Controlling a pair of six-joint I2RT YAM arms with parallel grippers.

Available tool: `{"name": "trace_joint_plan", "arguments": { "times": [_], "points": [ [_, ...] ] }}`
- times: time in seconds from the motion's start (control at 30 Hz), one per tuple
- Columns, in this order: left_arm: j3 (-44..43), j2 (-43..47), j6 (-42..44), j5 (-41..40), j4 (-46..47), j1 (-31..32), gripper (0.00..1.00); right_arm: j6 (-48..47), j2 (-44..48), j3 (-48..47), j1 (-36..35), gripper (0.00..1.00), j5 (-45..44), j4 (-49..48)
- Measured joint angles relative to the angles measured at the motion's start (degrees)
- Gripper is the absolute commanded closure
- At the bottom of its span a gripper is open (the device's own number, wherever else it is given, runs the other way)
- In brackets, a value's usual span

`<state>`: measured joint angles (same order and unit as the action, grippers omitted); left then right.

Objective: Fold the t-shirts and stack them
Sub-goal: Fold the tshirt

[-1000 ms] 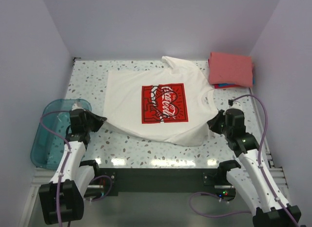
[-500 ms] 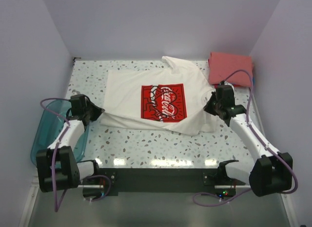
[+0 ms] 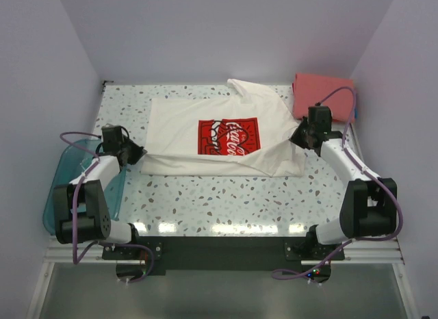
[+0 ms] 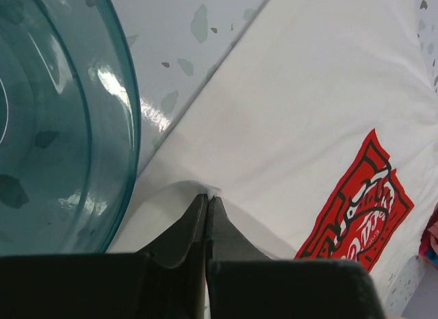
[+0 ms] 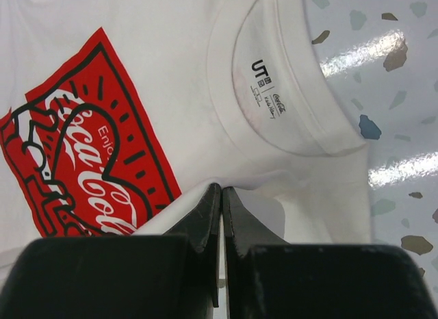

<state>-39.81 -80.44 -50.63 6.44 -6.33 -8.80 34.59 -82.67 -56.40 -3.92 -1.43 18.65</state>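
The cream-white t-shirt (image 3: 185,131) with a red-and-white chest print (image 3: 228,137) lies spread on the speckled table, its near part folded over towards the back. My left gripper (image 3: 139,154) is shut on the shirt's left edge; in the left wrist view (image 4: 207,196) cloth is pinched between the tips. My right gripper (image 3: 298,138) is shut on the shirt's right edge near the collar (image 5: 274,93); the right wrist view (image 5: 220,187) shows cloth pinched. A folded coral-red t-shirt (image 3: 323,94) lies at the back right. A blue edge under it does not show clearly.
A translucent teal plastic tub (image 3: 68,189) stands at the left table edge, right by my left arm; its rim fills the left of the left wrist view (image 4: 61,120). Walls close in the table on three sides.
Both grippers have moved away from the table's near edge towards the back, carrying the shirt's near edge with them. The fold now covers the lower part of the print.
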Motion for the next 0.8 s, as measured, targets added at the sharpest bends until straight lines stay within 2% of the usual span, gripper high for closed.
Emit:
{"name": "trace_joint_plan", "arguments": {
  "times": [0.47, 0.5, 0.53, 0.57, 0.6, 0.63, 0.67, 0.7, 0.8],
  "points": [
    [-4.11, -6.64, -0.90, -0.74, 1.20, 0.00, 1.00, 0.37, -8.61, -5.42, 1.33, 1.00, 2.56, -2.19],
    [-4.31, -7.13, -0.90, -0.72, 1.38, 0.00, 0.96, 0.35, -9.11, -5.70, 1.44, 0.95, 2.56, -2.29],
    [-4.57, -7.58, -0.87, -0.72, 1.38, 0.00, 0.91, 0.39, -9.86, -6.16, 1.62, 0.81, 2.58, -2.29],
    [-4.83, -7.89, -0.85, -0.70, 1.46, 0.00, 0.82, 0.39, -10.62, -6.75, 1.77, 0.71, 2.60, -2.29],
    [-5.16, -8.22, -0.68, -0.70, 1.53, 0.00, 0.60, 0.24, -11.61, -7.78, 1.92, 0.63, 2.56, -1.97],
    [-5.62, -8.48, -0.26, -0.72, 1.53, 0.00, 0.50, 0.02, -12.59, -8.92, 2.12, 0.55, 2.54, -1.95],
    [-6.25, -8.55, -0.28, -0.42, 2.03, 0.11, 0.42, -0.39, -13.49, -10.23, 2.23, 0.42, 2.49, -1.66],
    [-6.88, -8.48, -0.33, -0.66, 2.19, 0.28, 0.33, -0.87, -14.05, -11.28, 2.36, 0.35, 2.47, -1.36],
    [-7.72, -7.34, -0.13, -0.94, 2.82, 0.70, 0.28, -2.10, -14.38, -13.60, 2.49, 0.32, 2.45, -0.70]
  ]
}}
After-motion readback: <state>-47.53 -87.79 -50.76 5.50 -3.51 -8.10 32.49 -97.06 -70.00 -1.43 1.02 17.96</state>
